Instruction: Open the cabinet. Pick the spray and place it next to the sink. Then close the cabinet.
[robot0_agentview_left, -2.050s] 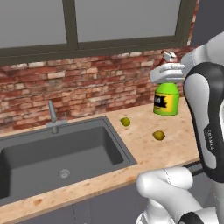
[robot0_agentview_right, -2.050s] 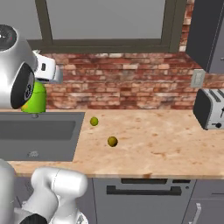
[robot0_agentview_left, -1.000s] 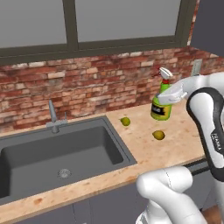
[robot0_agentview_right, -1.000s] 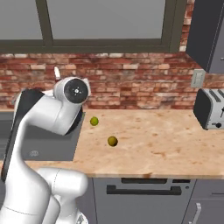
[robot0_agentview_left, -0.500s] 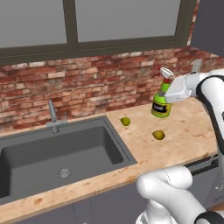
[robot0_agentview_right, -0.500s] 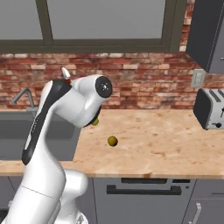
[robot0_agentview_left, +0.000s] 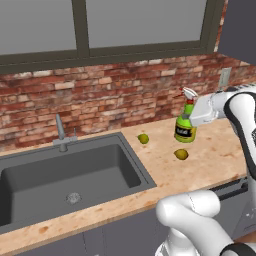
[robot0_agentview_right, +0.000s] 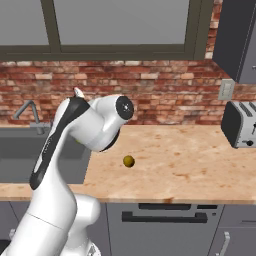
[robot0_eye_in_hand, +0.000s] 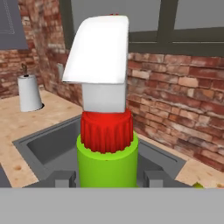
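One spray (robot0_agentview_left: 185, 126) bottle, pinched in the gripper (robot0_agentview_left: 196, 114) above the tabletop (robot0_agentview_left: 215, 150).
Two small yellow-green fruits (robot0_agentview_left: 143, 138) lie below the gripper — one toward the sink (robot0_agentview_left: 70, 175), one nearer; bare tabletop extends beyond to one toaster (robot0_agentview_right: 239, 124).

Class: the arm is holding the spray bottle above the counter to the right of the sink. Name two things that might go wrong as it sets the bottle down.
1. The gripper holds the spray near its neck and the bottle hangs about upright, but if released at a tilt it may tip over.
2. Two small yellow-green fruits lie on the counter close beneath it; the base could land on one and topple.
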